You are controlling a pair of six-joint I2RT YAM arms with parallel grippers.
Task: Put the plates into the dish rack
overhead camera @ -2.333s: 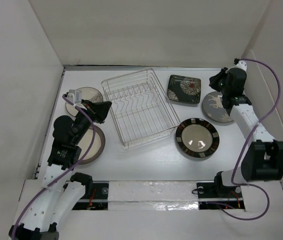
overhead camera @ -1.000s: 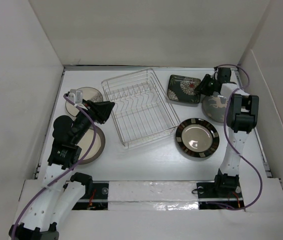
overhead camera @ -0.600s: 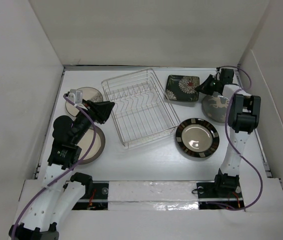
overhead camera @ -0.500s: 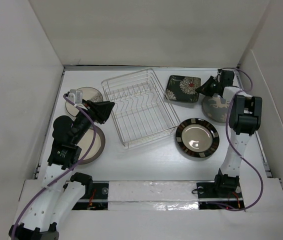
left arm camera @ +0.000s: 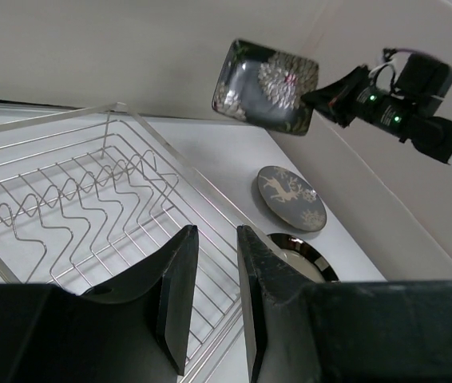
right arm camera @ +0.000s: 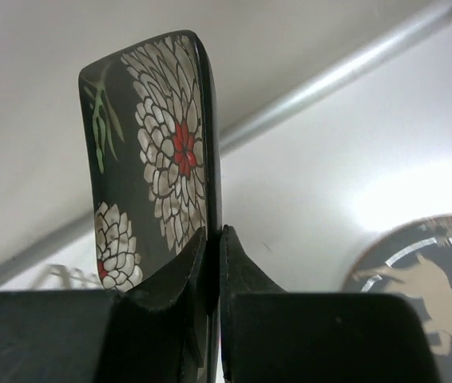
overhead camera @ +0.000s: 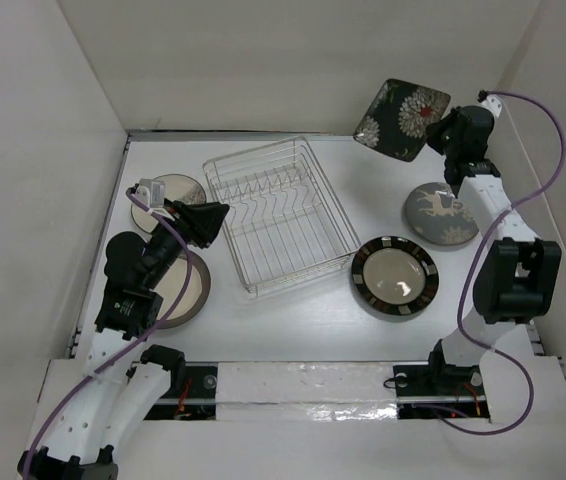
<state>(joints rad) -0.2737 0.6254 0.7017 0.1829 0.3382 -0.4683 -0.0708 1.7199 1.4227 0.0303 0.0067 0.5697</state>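
Note:
My right gripper (overhead camera: pixel 433 132) is shut on the rim of the square dark floral plate (overhead camera: pixel 401 118) and holds it high in the air at the back right; the plate also shows in the right wrist view (right arm camera: pixel 150 152) and the left wrist view (left arm camera: pixel 267 84). The dish rack (overhead camera: pixel 278 212) stands empty at the table's middle. My left gripper (overhead camera: pixel 213 215) is open and empty, hovering by the rack's left side. A grey deer plate (overhead camera: pixel 440 213), a striped brown plate (overhead camera: pixel 394 276), a small cream plate (overhead camera: pixel 168 192) and a large brown-rimmed plate (overhead camera: pixel 181 290) lie on the table.
White walls (overhead camera: pixel 73 150) close in the table on the left, back and right. The left arm (overhead camera: pixel 138 275) partly covers the large brown-rimmed plate. A white rail (overhead camera: pixel 303 385) runs along the near edge.
My right gripper closed on the square floral plate's rim and lifted it off the table, up and a little right. The left arm has not moved.

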